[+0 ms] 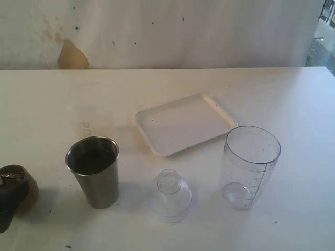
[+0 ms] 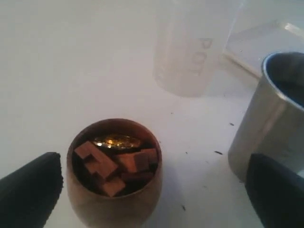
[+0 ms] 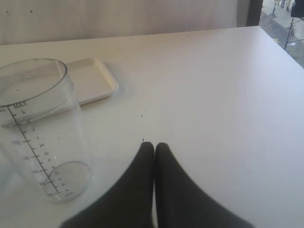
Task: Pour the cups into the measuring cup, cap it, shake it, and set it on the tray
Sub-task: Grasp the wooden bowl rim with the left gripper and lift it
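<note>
- Exterior view: the measuring cup (image 1: 250, 167) is seen upright, right of the tray (image 1: 183, 123), with open table (image 1: 296, 104) around it.
- Left wrist view: the upright brown cup (image 2: 114, 204) is flanked by the spread jaws of the left gripper (image 2: 154, 164); the steel tumbler (image 2: 270, 123) crowds one finger.
- Right wrist view: the right gripper (image 3: 154, 147) is pressed together, empty; the measuring cup is nearby.

cups: three total, brown cup (image 2: 113, 210), steel tumbler (image 1: 95, 175), frosted cup (image 2: 189, 54)
measuring cup (image 1: 250, 166): just one
clear lid (image 1: 170, 197): one
white tray (image 1: 184, 125): one
</note>
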Controlling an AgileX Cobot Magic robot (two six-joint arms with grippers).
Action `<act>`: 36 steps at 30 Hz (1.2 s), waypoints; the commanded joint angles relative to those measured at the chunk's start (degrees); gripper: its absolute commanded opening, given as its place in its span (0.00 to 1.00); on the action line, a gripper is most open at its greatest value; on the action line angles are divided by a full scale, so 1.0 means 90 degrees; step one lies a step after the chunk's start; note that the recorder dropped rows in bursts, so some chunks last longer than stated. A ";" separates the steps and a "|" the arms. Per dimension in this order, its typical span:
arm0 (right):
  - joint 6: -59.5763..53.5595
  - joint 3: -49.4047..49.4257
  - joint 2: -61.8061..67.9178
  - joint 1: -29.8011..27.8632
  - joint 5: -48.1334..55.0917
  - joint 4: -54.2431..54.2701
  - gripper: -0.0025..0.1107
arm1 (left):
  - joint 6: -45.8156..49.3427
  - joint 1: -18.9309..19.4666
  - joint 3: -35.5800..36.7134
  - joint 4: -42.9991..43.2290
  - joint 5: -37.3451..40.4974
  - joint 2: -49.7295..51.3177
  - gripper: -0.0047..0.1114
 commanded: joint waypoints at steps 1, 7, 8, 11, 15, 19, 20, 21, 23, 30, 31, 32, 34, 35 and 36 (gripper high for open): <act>0.0018 0.0035 -0.0032 -0.0032 -0.0012 -0.0016 0.02 | 0.0821 -0.0011 -0.0015 -0.1012 -0.0256 0.0514 0.94; 0.0018 0.0035 -0.0032 -0.0032 -0.0012 -0.0016 0.02 | 0.1289 -0.0011 -0.0015 -0.1064 -0.0707 0.1239 0.94; 0.0018 0.0035 -0.0032 -0.0032 -0.0012 -0.0016 0.02 | 0.1356 -0.0011 -0.0015 -0.1067 -0.0804 0.1357 0.94; 0.0018 0.0035 -0.0032 -0.0032 -0.0012 -0.0016 0.02 | 0.1694 -0.0011 -0.0015 -0.1295 -0.1052 0.1684 0.94; 0.0018 0.0035 -0.0032 -0.0032 -0.0012 -0.0016 0.02 | 0.1926 -0.0011 -0.0015 -0.1356 -0.1344 0.2154 0.94; 0.0018 0.0035 -0.0032 -0.0032 -0.0012 -0.0016 0.02 | 0.2299 -0.0011 -0.0015 -0.1726 -0.1693 0.2685 0.94; 0.0018 0.0035 -0.0032 -0.0032 -0.0012 -0.0016 0.02 | 0.2406 -0.0011 -0.0015 -0.1791 -0.1827 0.2823 0.94; 0.0018 0.0035 -0.0032 -0.0032 -0.0012 -0.0016 0.02 | 0.2528 -0.0011 -0.0015 -0.1842 -0.1914 0.2960 0.94; 0.0018 0.0035 -0.0032 -0.0032 -0.0012 -0.0016 0.02 | 0.2709 -0.0011 -0.0015 -0.1992 -0.2102 0.3200 0.94; 0.0018 0.0035 -0.0032 -0.0032 -0.0012 -0.0016 0.02 | 0.2996 -0.0011 -0.0015 -0.2241 -0.2531 0.4080 0.94; 0.0018 0.0035 -0.0032 -0.0032 -0.0012 -0.0016 0.02 | 0.2996 -0.0011 -0.0015 -0.2241 -0.2548 0.4169 0.94; 0.0018 0.0035 -0.0032 -0.0032 -0.0012 -0.0016 0.02 | 0.2996 -0.0011 -0.0015 -0.2241 -0.2591 0.4275 0.94; 0.0018 0.0035 -0.0032 -0.0032 -0.0012 -0.0016 0.02 | 0.3054 -0.0011 -0.0092 -0.2241 -0.2670 0.4454 0.94; 0.0018 0.0035 -0.0032 -0.0032 -0.0012 -0.0016 0.02 | 0.3069 -0.0011 -0.0143 -0.2241 -0.2670 0.4543 0.94; 0.0018 0.0035 -0.0032 -0.0032 -0.0012 -0.0016 0.02 | 0.3118 -0.0011 -0.0202 -0.2241 -0.2670 0.4631 0.94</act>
